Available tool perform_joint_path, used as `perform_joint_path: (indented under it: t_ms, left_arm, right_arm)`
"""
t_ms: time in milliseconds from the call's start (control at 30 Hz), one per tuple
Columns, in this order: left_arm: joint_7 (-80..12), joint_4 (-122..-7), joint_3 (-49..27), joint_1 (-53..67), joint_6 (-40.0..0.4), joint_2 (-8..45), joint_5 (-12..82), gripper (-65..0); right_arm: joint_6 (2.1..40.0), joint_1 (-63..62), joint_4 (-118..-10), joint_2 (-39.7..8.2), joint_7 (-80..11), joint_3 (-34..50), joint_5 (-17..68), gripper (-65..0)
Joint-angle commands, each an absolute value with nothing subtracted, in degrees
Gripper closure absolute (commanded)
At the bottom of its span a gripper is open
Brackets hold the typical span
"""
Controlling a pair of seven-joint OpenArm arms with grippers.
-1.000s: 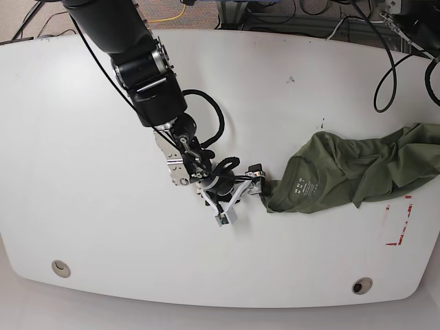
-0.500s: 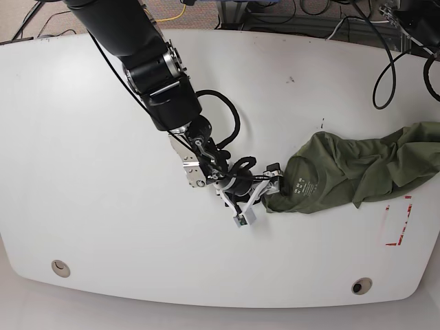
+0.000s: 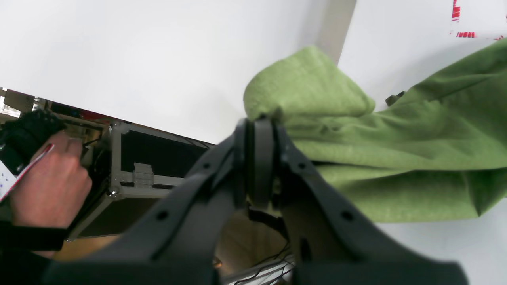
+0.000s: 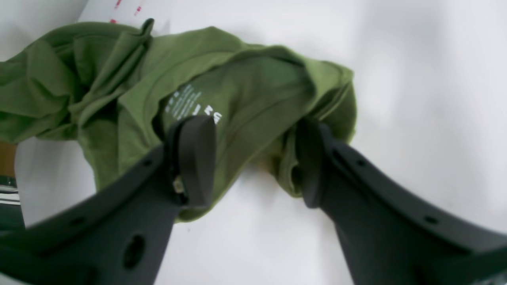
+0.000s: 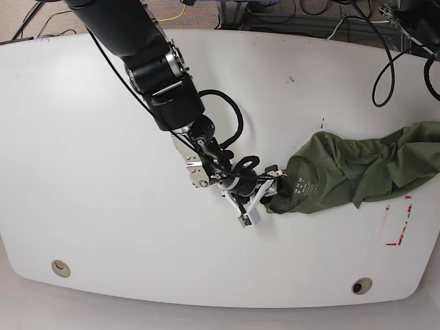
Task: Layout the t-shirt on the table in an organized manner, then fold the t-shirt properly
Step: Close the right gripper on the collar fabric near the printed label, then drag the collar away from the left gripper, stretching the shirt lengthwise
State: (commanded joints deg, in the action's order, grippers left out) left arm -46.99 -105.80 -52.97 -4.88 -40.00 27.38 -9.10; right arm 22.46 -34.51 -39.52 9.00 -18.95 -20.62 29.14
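Your right gripper (image 4: 253, 162) sat low on the white tabletop (image 5: 89, 172) with its fingers (image 4: 196, 158) spread wide around the collar end of the olive t-shirt (image 5: 350, 172), one finger over the printed neck label (image 4: 190, 105), the other against the bunched edge; nothing was clamped. The shirt lay crumpled toward the tabletop's far right edge, near the red tape marks (image 5: 397, 223). Your left gripper (image 3: 257, 158) had its fingers pressed together on a fold of the shirt, beyond the tabletop's edge.
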Motion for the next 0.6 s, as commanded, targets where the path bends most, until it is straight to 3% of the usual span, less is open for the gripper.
perform_joint_path:
  t_ms: [133, 433, 500, 600]
  left_arm:
    - [-47.0, -105.8, -53.0, -4.9, -40.0, 27.4, -9.1, 0.0]
    - [-47.0, -105.8, -53.1, -4.9, -40.0, 27.4, -9.0, 0.0]
    - [-47.0, -105.8, -53.1, -4.9, -40.0, 27.4, -9.0, 0.0]
    - [-47.0, -105.8, -53.1, -4.9, -40.0, 27.4, -9.0, 0.0]
  right_arm:
    - [22.4, -33.5, -39.4, 9.0, -18.9, -20.6, 29.1, -39.8]
    - [22.4, -32.1, -39.4, 9.0, -18.9, -20.6, 29.1, -39.8]
    - [22.4, -32.0, -39.4, 9.0, -18.9, -20.6, 29.1, -37.6]
    - [22.5, -32.0, -39.4, 9.0, -18.9, -20.6, 29.1, -29.3]
